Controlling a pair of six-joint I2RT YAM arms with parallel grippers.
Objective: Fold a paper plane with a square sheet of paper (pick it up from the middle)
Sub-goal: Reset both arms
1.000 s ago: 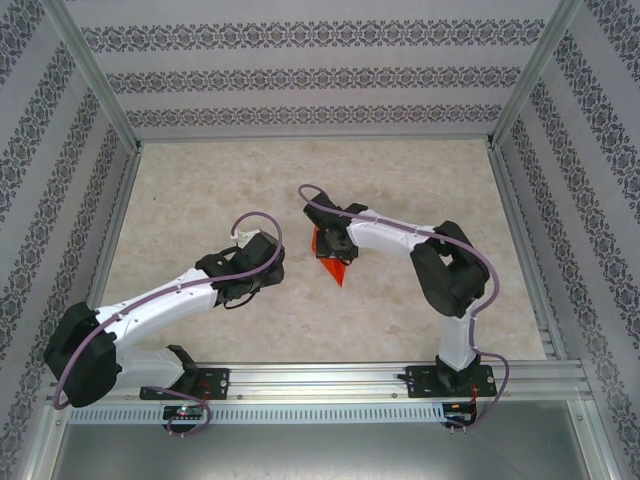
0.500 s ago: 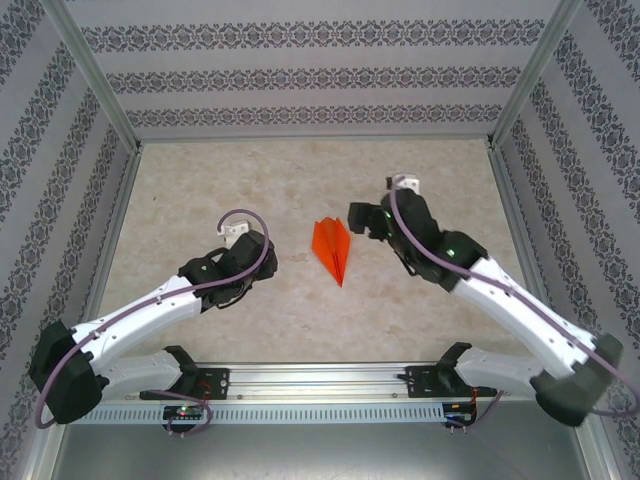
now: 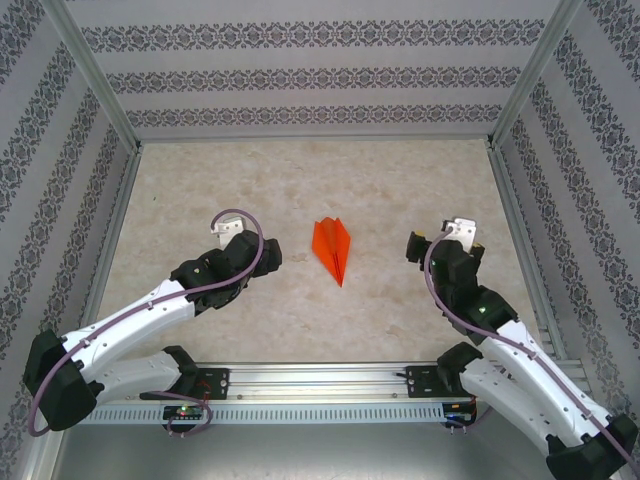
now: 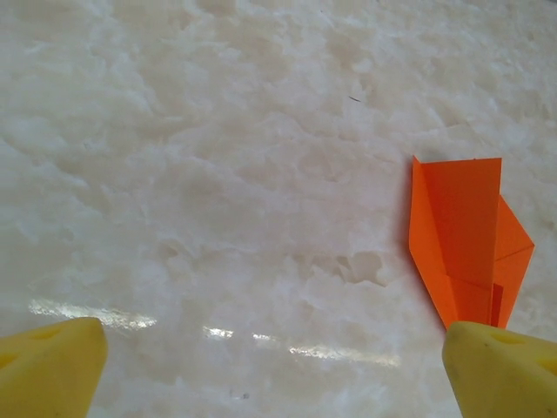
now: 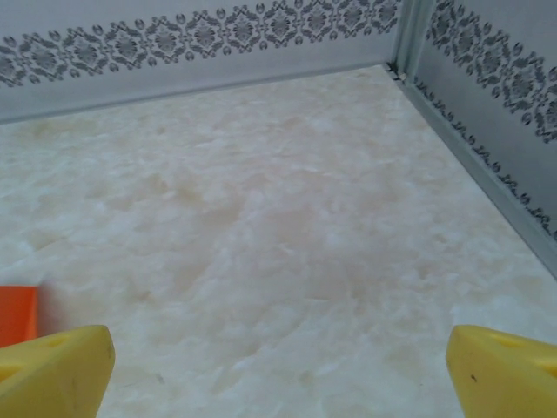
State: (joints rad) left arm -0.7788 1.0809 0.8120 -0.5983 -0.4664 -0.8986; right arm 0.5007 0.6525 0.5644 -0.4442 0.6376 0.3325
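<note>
Step in hand: folding looks done to me. The paper plane (image 3: 334, 250) lies flat as a narrow dart and nobody is touching it, so I'd call this the let-go at the end of the job.
Paper plane: on the table (image 3: 200, 180), out in the open, pointed nose toward the arm bases and wide tail toward the far wall.
Left gripper (image 4: 277, 370): off to the plane's left and apart from it. Its yellow fingers (image 4: 500, 366) are spread wide with only bare tabletop between them. In its wrist view the plane's nose sits just beside the right-hand finger.
Right gripper (image 5: 280, 373): off to the plane's right and well apart. The jaws gape wide and carry nothing, and an orange corner of the plane peeks in at the left edge of its wrist view.
Next move: my guess is that little remains. The arms should stay clear of the plane. If a crease wants pressing, one gripper must come over the plane from above.
Containers: none to report. The plane rests directly on the tabletop, not in or on anything else.
Risk: the paper is light, so an arm sweeping close to the plane could nudge it.
</note>
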